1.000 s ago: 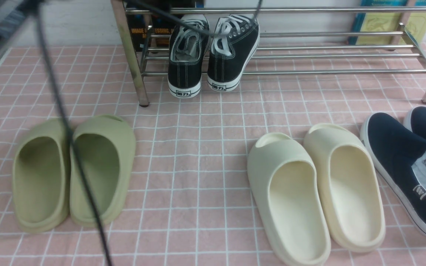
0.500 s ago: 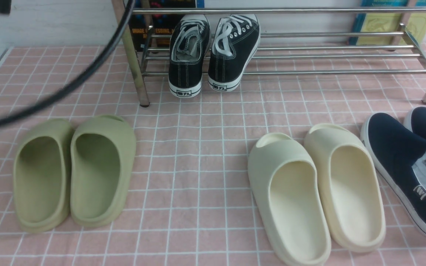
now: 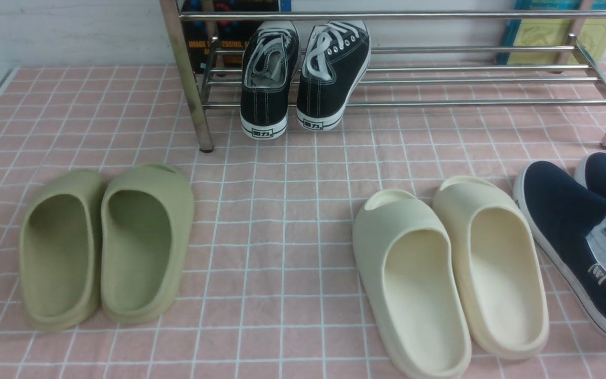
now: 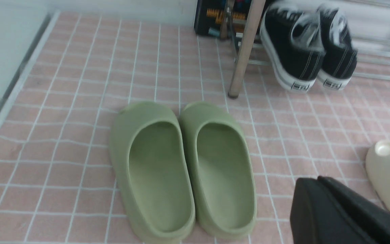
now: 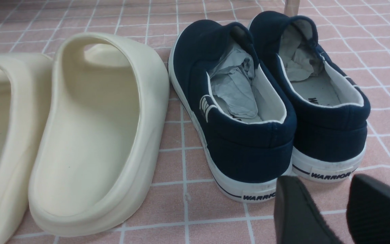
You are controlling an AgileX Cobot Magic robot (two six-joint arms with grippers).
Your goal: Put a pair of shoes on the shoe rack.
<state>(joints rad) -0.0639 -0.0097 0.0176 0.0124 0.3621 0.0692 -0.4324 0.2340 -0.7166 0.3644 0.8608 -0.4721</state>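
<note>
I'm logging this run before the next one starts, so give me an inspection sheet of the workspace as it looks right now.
Surface: pink checked cloth, flat, slightly rippled.
Job's things: black lace-up sneakers side by side on the silver shoe rack, lower shelf, left end, heels overhanging the front bar.
Clutter: green foam slides, cream foam slides, navy slip-ons stuffed with paper, all on the cloth.
Grippers: left claw only partly visible, closed, empty; right claw open, empty, behind the slip-ons' heels.
Cables: nothing seen.
Surroundings: white wall; books behind the rack.
</note>
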